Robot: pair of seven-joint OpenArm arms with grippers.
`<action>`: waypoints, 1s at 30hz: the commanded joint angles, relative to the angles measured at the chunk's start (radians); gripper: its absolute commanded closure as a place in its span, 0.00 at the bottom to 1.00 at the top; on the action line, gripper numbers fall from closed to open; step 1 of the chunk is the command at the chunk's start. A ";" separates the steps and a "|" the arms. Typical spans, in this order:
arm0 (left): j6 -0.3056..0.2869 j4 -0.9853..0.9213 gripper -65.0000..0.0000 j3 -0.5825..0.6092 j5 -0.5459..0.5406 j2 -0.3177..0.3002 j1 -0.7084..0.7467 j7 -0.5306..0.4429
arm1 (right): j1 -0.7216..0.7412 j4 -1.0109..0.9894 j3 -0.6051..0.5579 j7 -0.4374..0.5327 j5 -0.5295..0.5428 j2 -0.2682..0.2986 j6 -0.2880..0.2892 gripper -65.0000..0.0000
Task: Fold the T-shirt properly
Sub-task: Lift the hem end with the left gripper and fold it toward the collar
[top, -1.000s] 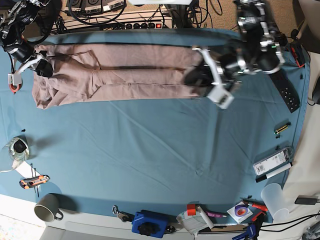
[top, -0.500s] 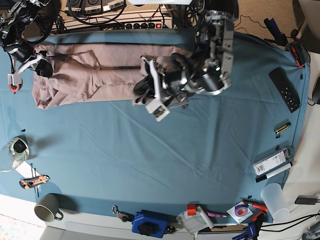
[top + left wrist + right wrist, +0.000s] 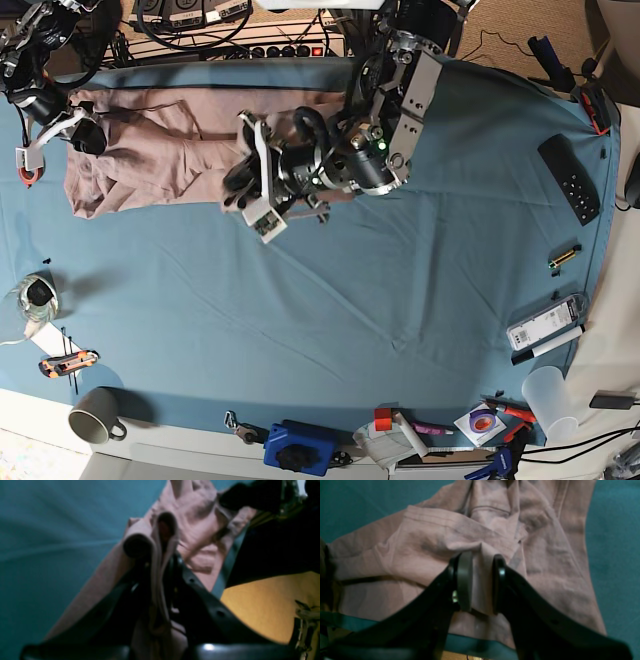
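Teal worktop point(image 3: 330, 300) carried the T-shirt point(image 3: 150, 140); both end effectors, left point(image 3: 152, 545) and right point(image 3: 480, 580), gripped opposite ends, apparently for folding it across.

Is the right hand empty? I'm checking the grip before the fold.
No, in the right wrist view the right hand pinches a bunched fold of the T-shirt between its fingers.

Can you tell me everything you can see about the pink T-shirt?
The T-shirt is a dusty pink-brown, soft-looking cotton one, wrinkled and folded into a long band. It lies at the far edge of the teal table cloth. Stitched hems and creases show in the right wrist view. The right gripper pinches a bunch of cloth at one end, on the base view's left. The left gripper is shut on the other end and holds it over the band's middle, so the shirt doubles over itself.
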 commanded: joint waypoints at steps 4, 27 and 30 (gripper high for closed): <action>-0.006 0.017 1.00 0.003 -0.023 0.025 -0.013 -0.014 | 0.004 0.016 0.008 0.026 0.019 0.023 0.001 0.79; 0.093 0.027 0.64 -0.063 0.157 0.025 -0.060 0.202 | 0.003 0.016 0.043 0.054 0.101 0.060 0.001 0.79; 0.092 0.034 0.64 -0.129 0.097 0.014 -0.053 0.220 | 0.003 0.016 0.074 0.051 0.137 0.098 0.001 0.79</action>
